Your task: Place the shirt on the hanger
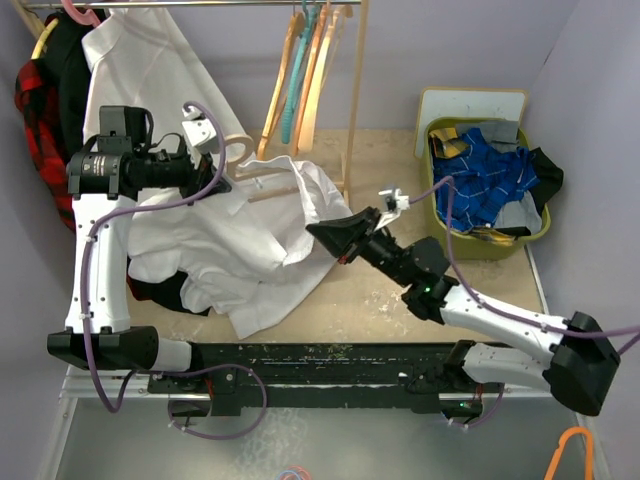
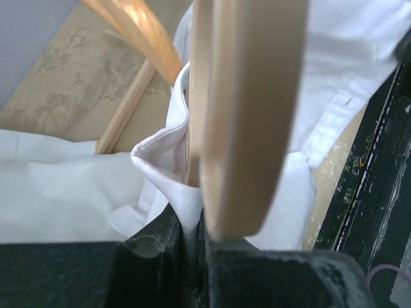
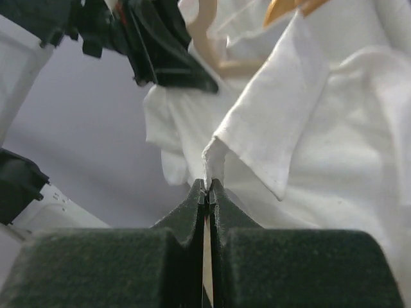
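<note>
left claw [image 2: 196,224]: clamped on the hanger [image 2: 247,115] near its hook, with a fold of shirt [image 1: 250,235] wedged beside the wood
right claw [image 3: 209,185]: pinched shut on a thin shirt edge
shirt location: held up above the table [image 1: 350,310] between the two arms, draped over the hanger's right end
hanger location: far-left side of the shirt, near shoulder and bottom bar bare
hanger axis: top view, runs roughly left-right; hook at the left claw, pointing away from the bases
shirt axis: too bunched to call; the pinched edge points toward the right arm
step (my read): working the hanger's right shoulder into the shirt
how: hold the hanger steady with the left claw, draw the edge outward and over the hanger tip with the right, and keep the opening taut
risk: the pinch is small, so pull slowly or the cloth slips out
</note>
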Motion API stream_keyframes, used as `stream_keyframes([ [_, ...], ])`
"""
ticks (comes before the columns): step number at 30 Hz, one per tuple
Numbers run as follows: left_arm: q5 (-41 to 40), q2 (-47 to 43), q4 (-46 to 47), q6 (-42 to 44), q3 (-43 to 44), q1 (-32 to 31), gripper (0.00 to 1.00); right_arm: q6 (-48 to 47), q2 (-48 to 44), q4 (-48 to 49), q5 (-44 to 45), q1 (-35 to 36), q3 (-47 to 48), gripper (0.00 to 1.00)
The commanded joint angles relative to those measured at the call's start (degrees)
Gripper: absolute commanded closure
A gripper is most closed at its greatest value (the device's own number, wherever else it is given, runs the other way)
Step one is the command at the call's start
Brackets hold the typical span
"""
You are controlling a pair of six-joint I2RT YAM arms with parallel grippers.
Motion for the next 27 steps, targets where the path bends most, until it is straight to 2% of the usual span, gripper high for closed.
stream_keyframes([
  [1, 1.2, -1.6, 10.7, -11.2, 3.2, 0.0, 1.0, 1.8, 5.0, 6.2, 1.3, 4.7, 2.9, 1.0],
  [5, 5.9, -2.2, 9.3, -11.7, 4.6, 0.0, 1.0, 1.7, 8.2, 11.1, 0.3, 7.0, 6.2, 0.99],
  [6, 7.7, -2.3, 7.7, -10.4, 4.8, 0.0, 1.0, 0.7, 7.8, 12.5, 0.1, 6.9, 6.3, 0.82],
  [7, 9.7, -2.4, 5.3, -8.1, 5.1, 0.0, 1.0, -2.1, 6.6, 12.6, -0.3, 6.9, 5.9, 0.53],
  [8, 11.5, -2.5, 2.8, -5.4, 5.3, 0.0, 1.0, -4.7, 4.7, 12.1, 0.0, 6.9, 4.8, 0.11],
  [9, 12.7, -2.6, 0.1, -2.4, 5.5, 0.0, 1.0, -8.2, 2.2, 12.3, 1.6, 6.8, 2.8, 0.01],
  [12, 13.8, -2.6, -7.2, 6.2, 5.1, 0.0, 1.0, -25.9, -5.9, 9.8, 6.4, 6.1, -4.1, 0.0],
  [15, 12.2, -2.7, -11.3, 12.6, 3.6, 0.0, 1.0, -41.0, -12.9, -0.5, 4.9, 4.1, -7.6, 0.0],
  [17, 11.5, -2.6, -13.2, 16.0, 2.3, 0.0, 1.0, -47.7, -17.4, -7.9, 3.0, 3.9, -9.0, 0.0],
  [19, 11.3, -2.3, -14.3, 17.7, 1.7, 0.0, 1.0, -53.4, -20.1, -15.8, 2.8, 3.9, -8.8, 0.0],
  [22, 12.1, -2.2, -14.8, 18.5, 1.4, 0.0, 1.0, -59.0, -19.4, -25.5, 9.4, 4.1, -5.9, 0.0],
  [24, 12.4, -2.6, -14.8, 19.5, 1.5, 0.0, 1.0, -59.1, -19.7, -26.6, 14.0, 4.1, -5.7, 0.0],
  [27, 12.1, -2.8, -14.8, 20.3, 1.7, 0.0, 1.0, -60.1, -22.4, -22.6, 15.0, 4.1, -7.9, 0.0],
])
